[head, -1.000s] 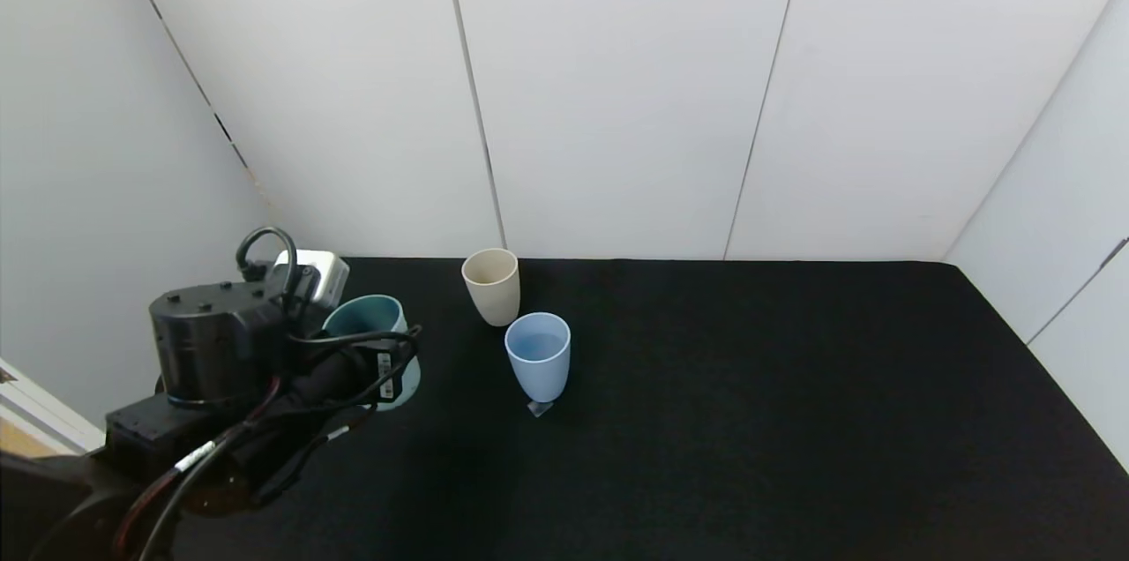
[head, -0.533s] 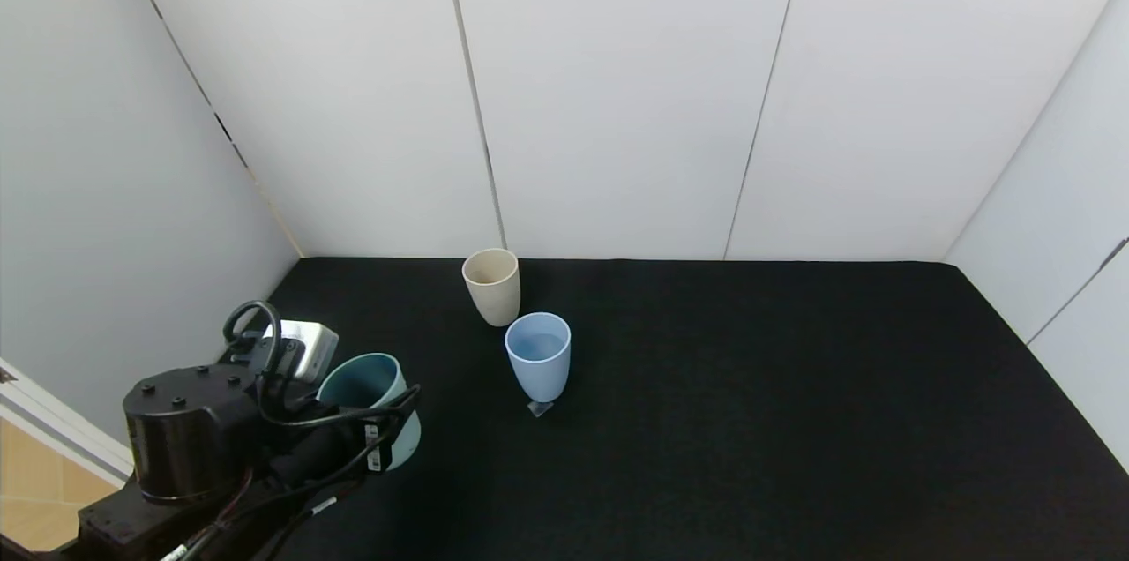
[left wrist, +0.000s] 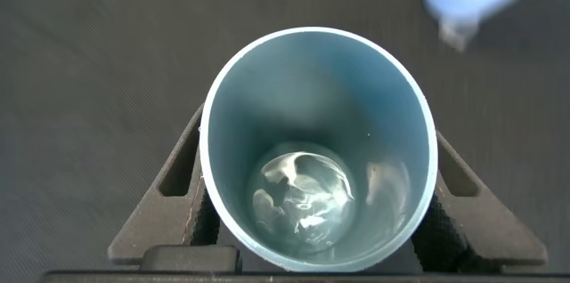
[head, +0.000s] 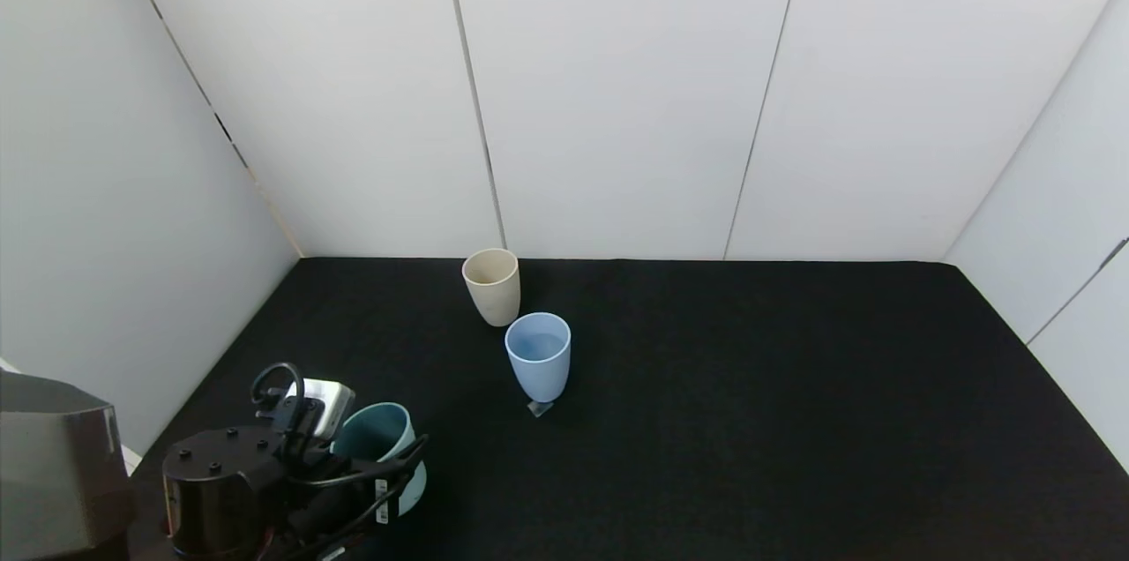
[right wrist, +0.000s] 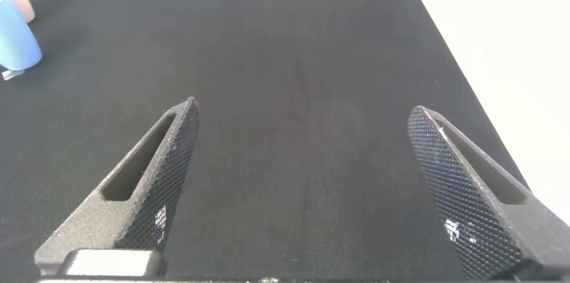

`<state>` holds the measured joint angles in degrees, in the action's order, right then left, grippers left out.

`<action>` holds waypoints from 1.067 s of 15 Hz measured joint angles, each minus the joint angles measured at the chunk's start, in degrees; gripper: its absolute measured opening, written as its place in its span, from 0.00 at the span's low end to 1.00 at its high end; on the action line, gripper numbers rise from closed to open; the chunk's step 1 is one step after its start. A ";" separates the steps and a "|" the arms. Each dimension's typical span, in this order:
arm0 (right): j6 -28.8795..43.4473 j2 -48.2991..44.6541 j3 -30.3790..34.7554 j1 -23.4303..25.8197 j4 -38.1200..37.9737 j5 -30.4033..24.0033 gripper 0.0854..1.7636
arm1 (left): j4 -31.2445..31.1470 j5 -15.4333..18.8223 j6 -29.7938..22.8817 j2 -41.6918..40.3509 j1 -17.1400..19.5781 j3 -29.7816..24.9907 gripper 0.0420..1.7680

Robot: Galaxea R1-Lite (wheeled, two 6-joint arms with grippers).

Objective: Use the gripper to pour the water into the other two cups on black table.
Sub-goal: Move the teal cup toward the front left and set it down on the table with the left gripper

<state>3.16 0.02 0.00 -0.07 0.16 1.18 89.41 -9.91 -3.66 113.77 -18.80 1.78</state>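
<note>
My left gripper is shut on a teal-green tumbler and holds it upright at the near left of the black table. In the left wrist view the tumbler sits between the two fingers and has a little water at its bottom. The beige cup stands near the back wall. The light blue cup stands just in front of it and to its right, apart from the teal tumbler. My right gripper is open and empty above bare table.
A small clear piece lies at the foot of the blue cup. White walls close the table at the back and both sides. A grey robot part fills the near left corner. The blue cup also shows in the right wrist view.
My left gripper has carried the teal tumbler back toward the near left edge of the table, away from the two cups. The cups have not moved.
</note>
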 joint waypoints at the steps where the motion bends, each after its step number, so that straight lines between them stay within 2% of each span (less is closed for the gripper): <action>1: 0.00 0.00 0.00 0.00 0.00 -0.02 0.97 | 0.06 0.44 0.02 0.83 0.00 -0.49 0.65; 8: 0.00 0.00 0.00 0.00 0.00 -0.02 0.97 | 0.28 0.82 -0.06 2.24 0.00 -1.26 0.65; 16: 0.01 0.00 0.00 0.00 0.00 0.00 0.97 | -0.10 2.34 0.00 -1.12 -0.11 -1.78 0.65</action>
<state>3.17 0.02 0.00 -0.07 0.16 1.18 89.31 -7.57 -3.66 112.65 -18.91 0.00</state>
